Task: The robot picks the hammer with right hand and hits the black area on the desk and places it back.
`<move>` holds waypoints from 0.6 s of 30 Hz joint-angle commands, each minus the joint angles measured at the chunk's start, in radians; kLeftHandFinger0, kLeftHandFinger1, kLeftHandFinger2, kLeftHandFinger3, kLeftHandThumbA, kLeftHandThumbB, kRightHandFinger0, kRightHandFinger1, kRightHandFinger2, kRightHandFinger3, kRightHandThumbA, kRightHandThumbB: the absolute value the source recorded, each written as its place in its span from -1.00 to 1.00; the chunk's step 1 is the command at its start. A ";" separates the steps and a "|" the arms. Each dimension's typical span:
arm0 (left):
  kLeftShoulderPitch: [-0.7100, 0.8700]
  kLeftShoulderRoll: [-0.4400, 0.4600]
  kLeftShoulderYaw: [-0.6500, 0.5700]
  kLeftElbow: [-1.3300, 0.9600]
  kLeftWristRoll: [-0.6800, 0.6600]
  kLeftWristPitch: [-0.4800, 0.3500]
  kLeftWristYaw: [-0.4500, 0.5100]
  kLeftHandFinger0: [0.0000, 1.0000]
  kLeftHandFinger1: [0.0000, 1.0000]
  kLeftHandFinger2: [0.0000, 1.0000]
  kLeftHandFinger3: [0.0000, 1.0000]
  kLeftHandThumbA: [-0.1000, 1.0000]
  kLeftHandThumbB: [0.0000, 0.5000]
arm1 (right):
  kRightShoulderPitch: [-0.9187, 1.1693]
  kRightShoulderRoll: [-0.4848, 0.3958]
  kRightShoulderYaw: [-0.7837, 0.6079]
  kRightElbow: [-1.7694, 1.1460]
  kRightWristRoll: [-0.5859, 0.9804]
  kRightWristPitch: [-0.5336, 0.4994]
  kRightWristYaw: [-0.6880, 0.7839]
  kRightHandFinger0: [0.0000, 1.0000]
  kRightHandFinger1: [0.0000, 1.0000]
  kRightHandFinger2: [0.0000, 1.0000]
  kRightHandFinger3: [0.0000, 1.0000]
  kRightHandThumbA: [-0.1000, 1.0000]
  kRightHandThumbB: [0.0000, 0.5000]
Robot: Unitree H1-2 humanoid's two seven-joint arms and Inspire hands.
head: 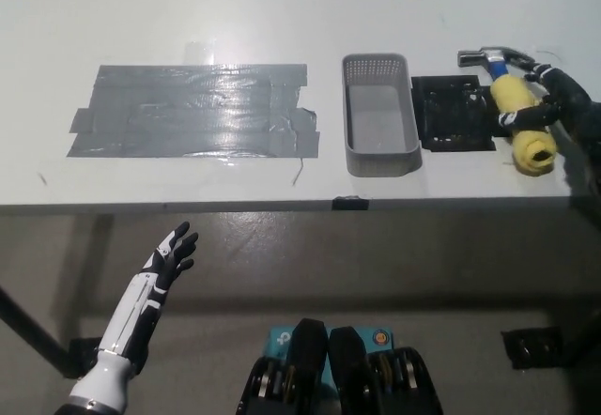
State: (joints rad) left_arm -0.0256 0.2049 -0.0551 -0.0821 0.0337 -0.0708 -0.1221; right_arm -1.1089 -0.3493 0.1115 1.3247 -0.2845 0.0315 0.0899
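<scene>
The hammer (515, 105) lies near the right edge of the white desk (282, 11), its metal head (488, 57) pointing toward the far edge and just beyond the far right corner of the black area (454, 113), while its yellow foam-wrapped handle runs back toward the near edge. The black right hand (554, 105) reaches in from the right edge and has its fingers wrapped around the yellow handle about midway along it, so it is gripping the hammer; whether the hammer's weight rests on the desk or in the hand cannot be told. The black area is a square mat sitting just to the right of a grey basket (380, 115), which stands lengthwise from far to near at the middle of the desk. Further left, a broad patch of grey tape (192, 110) covers the desk surface, well apart from the basket. The white left hand (172, 255) hangs below the near edge of the desk at the lower left, holding nothing, its fingers spread apart
</scene>
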 commanded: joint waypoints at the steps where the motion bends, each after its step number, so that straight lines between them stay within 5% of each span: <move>1: -0.003 0.009 0.007 -0.035 0.011 -0.029 -0.001 1.00 1.00 1.00 1.00 1.00 -0.99 | -0.071 -0.086 0.111 -0.098 -0.164 -0.171 -0.355 1.00 1.00 1.00 1.00 0.77 0.46; 14: -0.008 0.012 0.010 -0.030 0.001 -0.035 -0.006 1.00 1.00 1.00 1.00 1.00 -0.94 | -0.115 -0.148 0.064 -0.191 -0.122 -0.222 -0.465 1.00 1.00 1.00 1.00 0.98 0.56; 15: -0.015 0.012 0.012 -0.028 0.001 -0.031 -0.005 1.00 1.00 1.00 1.00 1.00 -0.93 | -0.101 -0.183 -0.011 -0.384 -0.106 -0.200 -0.501 1.00 1.00 1.00 1.00 1.00 0.38; 18: -0.019 0.013 0.012 -0.029 0.004 -0.029 -0.004 1.00 1.00 1.00 1.00 1.00 -0.93 | -0.075 -0.188 -0.063 -0.512 -0.108 -0.220 -0.535 1.00 1.00 1.00 1.00 1.00 0.35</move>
State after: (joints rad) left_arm -0.0270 0.2050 -0.0548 -0.0816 0.0337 -0.0704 -0.1220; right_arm -1.0949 -0.4440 0.1387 1.0714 -0.3690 -0.0637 -0.2111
